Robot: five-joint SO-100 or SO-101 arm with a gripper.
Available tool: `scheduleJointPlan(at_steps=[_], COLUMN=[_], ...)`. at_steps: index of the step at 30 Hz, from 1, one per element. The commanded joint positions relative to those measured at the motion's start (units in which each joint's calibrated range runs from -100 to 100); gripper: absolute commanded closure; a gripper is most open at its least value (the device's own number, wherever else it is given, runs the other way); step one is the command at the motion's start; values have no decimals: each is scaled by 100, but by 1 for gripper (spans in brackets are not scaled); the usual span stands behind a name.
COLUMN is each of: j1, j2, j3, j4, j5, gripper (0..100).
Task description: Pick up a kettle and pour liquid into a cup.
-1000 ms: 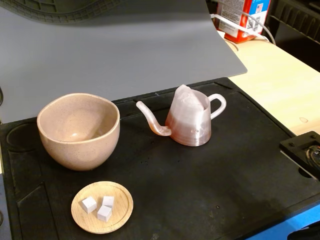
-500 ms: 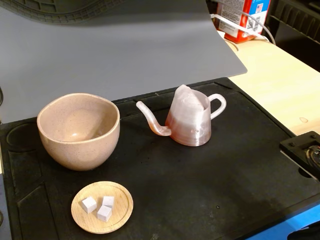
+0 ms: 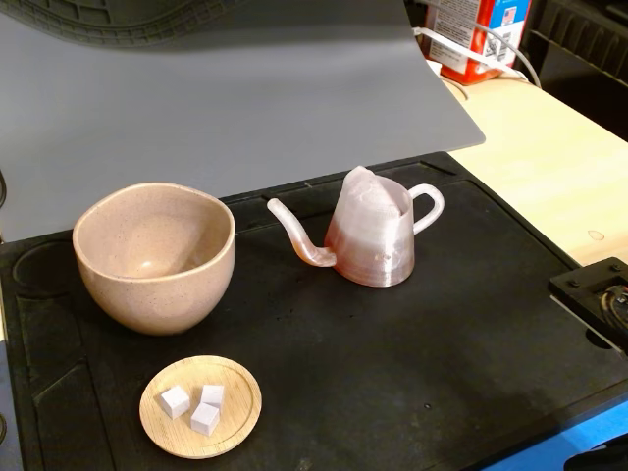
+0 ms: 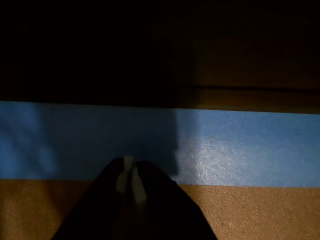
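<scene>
The translucent pinkish-white ribbed kettle (image 3: 373,235) stands upright on the black mat (image 3: 392,363) in the fixed view, spout pointing left, loop handle on the right. Its lower part is tinted reddish-brown. The beige-pink speckled cup (image 3: 154,257) stands to its left, apart from it, and looks empty. My gripper only just shows in the fixed view, at the bottom right. In the wrist view my gripper (image 4: 129,172) enters from the bottom, fingers together, holding nothing, over a blue strip and a brown surface. Kettle and cup are out of the wrist view.
A round wooden saucer (image 3: 201,406) with three white cubes lies in front of the cup. A grey sheet (image 3: 235,108) stands behind the mat. A red and blue carton (image 3: 481,34) sits at the back right on the pale wooden table (image 3: 549,167). A black part (image 3: 599,299) sits at the mat's right edge.
</scene>
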Motion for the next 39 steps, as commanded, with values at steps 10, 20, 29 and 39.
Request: scheduleJointPlan(at_steps=[10, 20, 29, 39], j1=[-10, -2, 28, 43], j2=[-9, -9, 179, 3600], j3=[11, 11, 20, -43], j4=[14, -46, -1464, -6592], j5=[18, 8, 13, 18], gripper=[99, 99, 99, 99])
